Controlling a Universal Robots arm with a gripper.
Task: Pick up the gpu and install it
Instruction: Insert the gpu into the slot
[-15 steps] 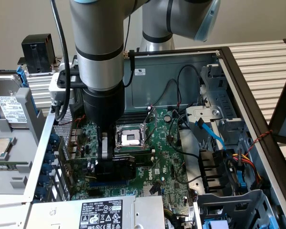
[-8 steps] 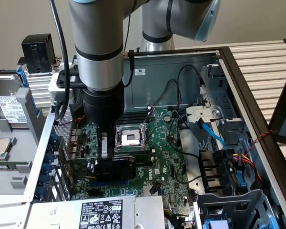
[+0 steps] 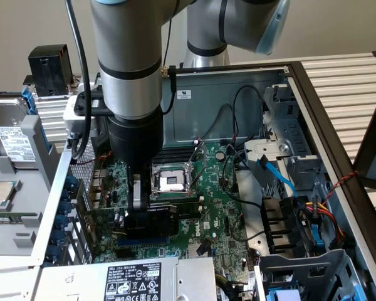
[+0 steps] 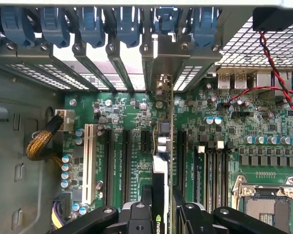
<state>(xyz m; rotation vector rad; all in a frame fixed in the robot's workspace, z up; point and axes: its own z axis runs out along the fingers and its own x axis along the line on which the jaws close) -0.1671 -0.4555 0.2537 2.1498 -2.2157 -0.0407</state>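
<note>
- Judging by how things lie, the pick-up is done – the gpu (image 3: 151, 221) is off its resting place and inside the computer case (image 3: 319, 125), in the lower centre of the exterior view, just beside the CPU socket (image 3: 169, 180).
- The gripper (image 3: 141, 210) is closed on the card's black shroud; in the wrist view its fingers (image 4: 136, 214) pinch the card from both sides, and the gripper (image 4: 161, 214) sits over the card's near end.
- Seen edge-on from the wrist, the gpu (image 4: 163, 141) stands upright along one of the long black expansion slots (image 4: 124, 161), and its silver bracket (image 4: 161, 58) reaches the rear slot openings.
- What is left, I judge, is the seating itself – whether the card's edge is fully down in the slot cannot be told, and the gripper has not let go.
- The case holds the green motherboard (image 3: 219, 207), a labelled power supply (image 3: 131, 276) at the lower edge of the frame, and loose cables, some blue (image 3: 279, 179), at the exterior view's right.
- A row of blue clips (image 4: 93, 22) runs along the rear slot bay, above the card's bracket.
- Outside the case, at the upper left of the exterior view, a grey labelled hard drive (image 3: 11, 143) sits in a holder.
</note>
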